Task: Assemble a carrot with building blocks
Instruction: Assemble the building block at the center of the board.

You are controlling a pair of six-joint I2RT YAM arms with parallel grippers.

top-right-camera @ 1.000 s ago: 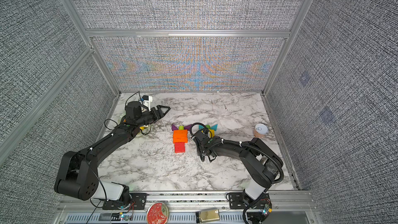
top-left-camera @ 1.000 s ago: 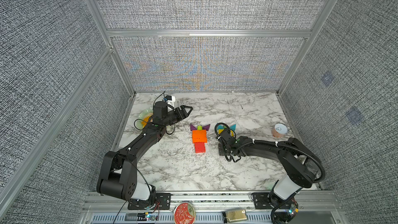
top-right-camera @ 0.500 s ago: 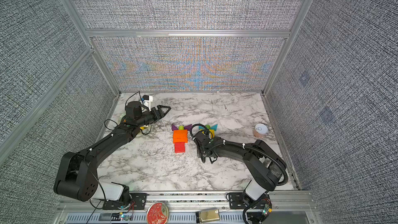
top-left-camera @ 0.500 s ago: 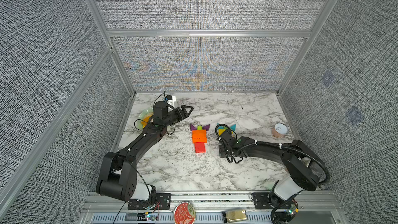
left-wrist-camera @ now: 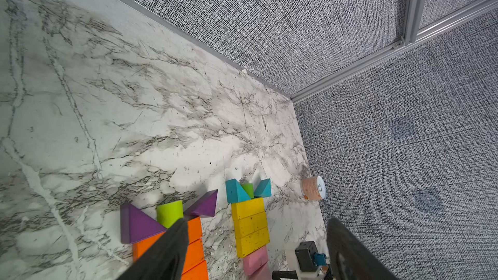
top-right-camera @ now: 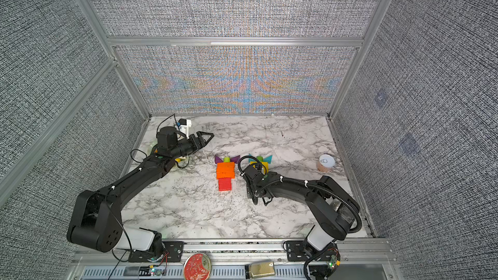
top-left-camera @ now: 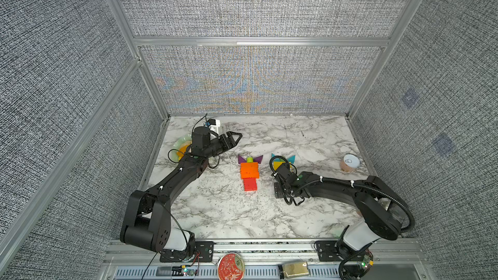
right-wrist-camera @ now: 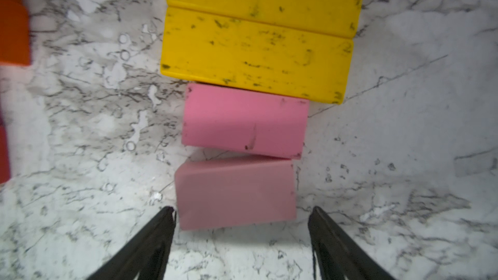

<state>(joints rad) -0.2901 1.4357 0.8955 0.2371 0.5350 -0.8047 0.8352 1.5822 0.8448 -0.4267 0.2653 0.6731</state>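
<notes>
The left gripper (top-left-camera: 237, 138), off the left-arm side of the stacked orange rectangular bars (top-left-camera: 249, 171), hangs with fingers parted and empty. On the bars' right-arm side, the right gripper (right-wrist-camera: 242, 208) has widened its fingers off the end pink rectangular block (right-wrist-camera: 235, 192). The block lies slightly skewed, so placement is judged done, pending squaring.

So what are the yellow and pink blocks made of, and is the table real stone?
The yellow blocks look like painted wood: flat matte colour with dark scuffs and specks. The pink blocks look alike but cleaner; foam or plastic is possible. The table shows grey marble veining and a slight sheen; real stone or printed sheet, I cannot tell.
</notes>
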